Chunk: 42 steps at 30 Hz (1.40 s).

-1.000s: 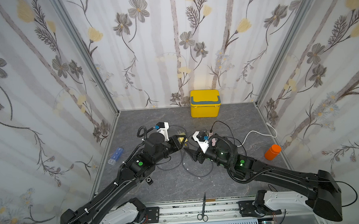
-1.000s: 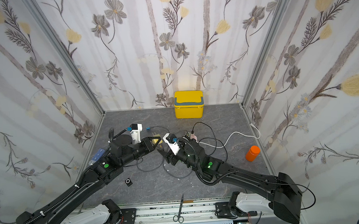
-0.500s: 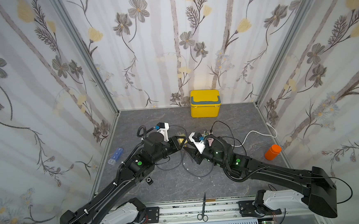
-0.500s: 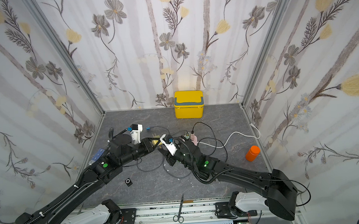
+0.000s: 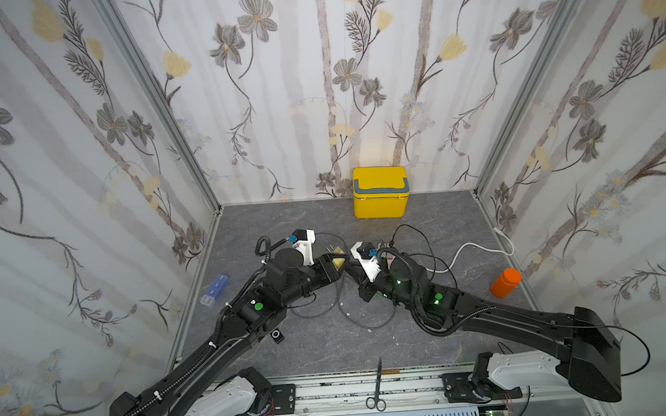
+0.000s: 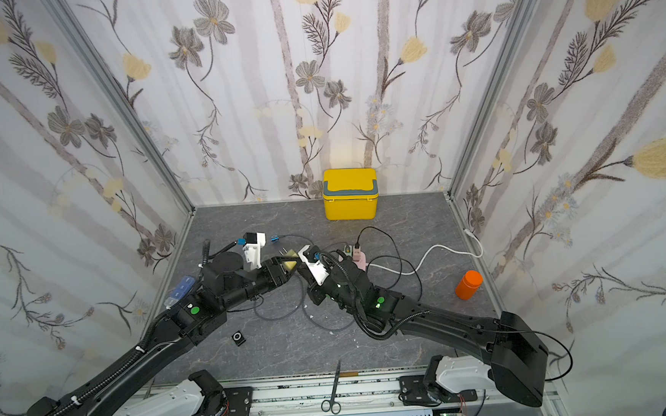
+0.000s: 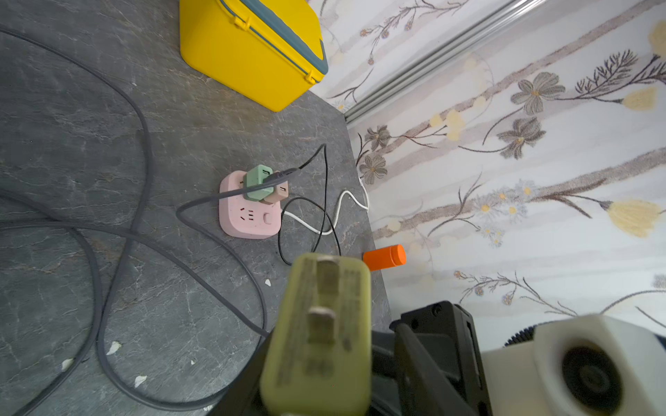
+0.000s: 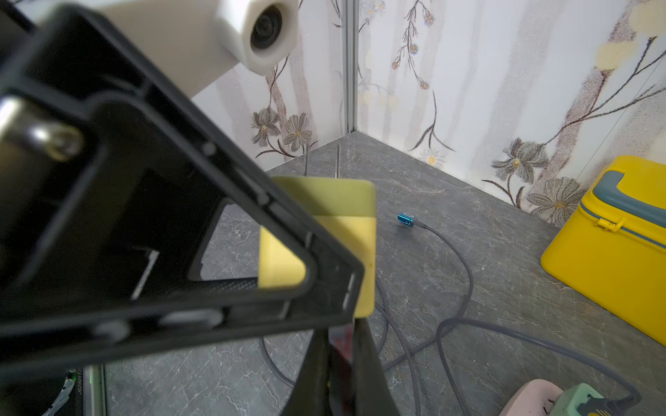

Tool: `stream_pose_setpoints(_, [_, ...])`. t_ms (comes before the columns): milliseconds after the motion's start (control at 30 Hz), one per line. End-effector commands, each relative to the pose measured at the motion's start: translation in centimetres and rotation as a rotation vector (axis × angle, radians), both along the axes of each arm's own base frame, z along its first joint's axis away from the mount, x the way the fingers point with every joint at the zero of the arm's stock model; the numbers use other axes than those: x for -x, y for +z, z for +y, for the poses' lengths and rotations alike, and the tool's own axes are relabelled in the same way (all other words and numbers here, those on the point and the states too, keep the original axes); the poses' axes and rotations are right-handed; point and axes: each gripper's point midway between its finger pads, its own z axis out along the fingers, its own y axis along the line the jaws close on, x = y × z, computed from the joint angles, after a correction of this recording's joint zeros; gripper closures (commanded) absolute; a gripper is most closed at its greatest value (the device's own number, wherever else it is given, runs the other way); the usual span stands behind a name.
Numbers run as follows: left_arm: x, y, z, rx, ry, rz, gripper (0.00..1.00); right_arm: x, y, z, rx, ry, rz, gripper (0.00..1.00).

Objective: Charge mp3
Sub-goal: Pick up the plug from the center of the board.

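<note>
Charger (image 7: pixel 324 360) aloft; left gripper (image 5: pixel 333 268) outstretched level, hold unclear; right gripper (image 8: pixel 340 342) closed just beneath.

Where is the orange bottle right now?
In both top views the orange bottle sits on the robot's right, by the right wall, near the white cable.

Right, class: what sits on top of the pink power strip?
A green adapter and a tan adapter stand plugged into the pink power strip, with a dark cable leaving them. One free socket and a button show. The sockets beneath the adapters are covered.
</note>
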Motion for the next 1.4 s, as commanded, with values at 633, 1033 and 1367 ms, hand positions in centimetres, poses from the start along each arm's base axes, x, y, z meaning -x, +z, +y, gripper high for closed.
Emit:
stream_pose_setpoints(633, [5.3,2.2,2.5,-0.098,-0.513,-0.003,0.43,4.3,0.5,-0.8,0.202,0.249,-0.252,0.97])
stream_pose_setpoints(1033, [5.6,0.2,2.2,-0.098,-0.554,0.06,0.58,4.3,1.1,-0.9,0.195,0.237,-0.271,0.96])
stream_pose_setpoints(1367, [5.5,-0.8,1.7,-0.1,-0.573,0.077,0.63,4.7,0.6,-0.3,0.216,0.259,-0.267,0.96])
